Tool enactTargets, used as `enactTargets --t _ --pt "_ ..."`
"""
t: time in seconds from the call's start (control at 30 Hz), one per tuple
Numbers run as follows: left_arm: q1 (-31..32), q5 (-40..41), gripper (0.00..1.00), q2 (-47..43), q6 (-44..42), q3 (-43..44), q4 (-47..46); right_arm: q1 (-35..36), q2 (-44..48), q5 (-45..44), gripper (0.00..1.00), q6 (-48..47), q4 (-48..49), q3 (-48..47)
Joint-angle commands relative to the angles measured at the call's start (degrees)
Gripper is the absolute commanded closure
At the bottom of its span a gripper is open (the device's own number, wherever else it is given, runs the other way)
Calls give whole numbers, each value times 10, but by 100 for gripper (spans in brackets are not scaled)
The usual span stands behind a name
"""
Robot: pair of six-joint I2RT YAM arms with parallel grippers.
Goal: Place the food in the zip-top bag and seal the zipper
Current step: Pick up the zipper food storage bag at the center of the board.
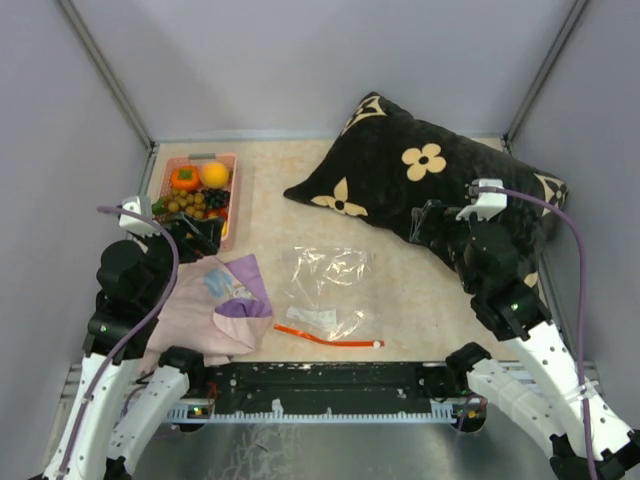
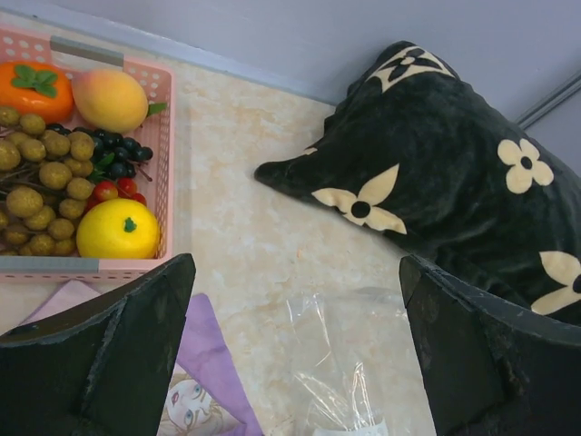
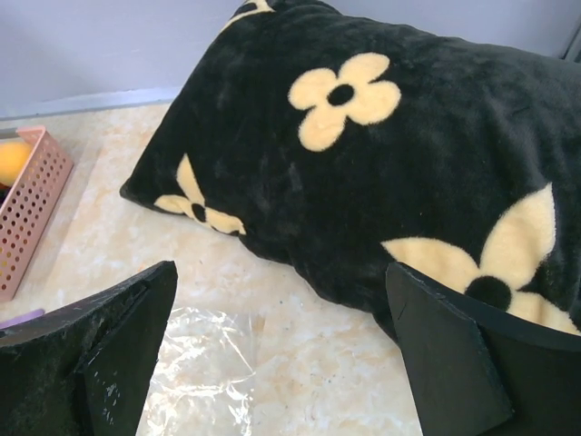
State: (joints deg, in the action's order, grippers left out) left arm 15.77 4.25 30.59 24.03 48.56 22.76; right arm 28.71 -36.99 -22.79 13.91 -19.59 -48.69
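My left fingers (image 2: 109,363) fill the bottom of the left wrist view, spread wide with nothing between them, and my right fingers (image 3: 100,354) are spread just as wide and also hold nothing. The zip-top bag (image 1: 328,285) lies flat and crinkled on the counter (image 1: 270,190), about midway between my two arms. Its orange-red zipper (image 1: 325,338) runs along the edge nearest my bases, with the small white slider (image 1: 378,344) at the right end. I cannot see anything inside the bag. The food sits in the pink basket (image 1: 235,200) at the far left. An orange persimmon (image 2: 34,86) with a green top and a yellow-orange round fruit (image 2: 109,98) lie at the far end. Olive-brown grapes (image 2: 45,182) and dark purple grapes (image 2: 113,150) are in front of them, with a few small red berries (image 2: 113,189) and a bright yellow fruit (image 2: 118,229) against the near wall. A pink-purple folded cloth (image 1: 215,305) lies just left of the bag, below the basket. A black pillow (image 1: 430,185) with cream flowers takes up the far right of the counter, and my right wrist hangs over its near edge.
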Motion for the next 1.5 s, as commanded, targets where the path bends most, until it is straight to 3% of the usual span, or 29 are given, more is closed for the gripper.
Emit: enactTargets --t 0.0,0.33,0.63,1.0,1.3,1.4,1.47 --pt "3 -33 0 0 17 -20 -34 -1 6 7 1 -11 26 0" --pt "3 -133 1 49 54 -56 -30 -1 -3 94 1 -9 -1 8" --pt "12 -249 12 148 100 -121 -40 -1 -39 209 1 13 6 53" --pt "108 -252 13 295 86 -164 -63 67 -93 248 1 30 39 106" --pt "152 -233 15 418 86 -154 -144 96 -121 274 1 35 70 139" --pt "153 -222 20 457 75 -133 -164 102 -131 298 1 35 90 154" --pt "153 -212 29 487 61 -107 -165 114 -140 300 1 29 99 159"
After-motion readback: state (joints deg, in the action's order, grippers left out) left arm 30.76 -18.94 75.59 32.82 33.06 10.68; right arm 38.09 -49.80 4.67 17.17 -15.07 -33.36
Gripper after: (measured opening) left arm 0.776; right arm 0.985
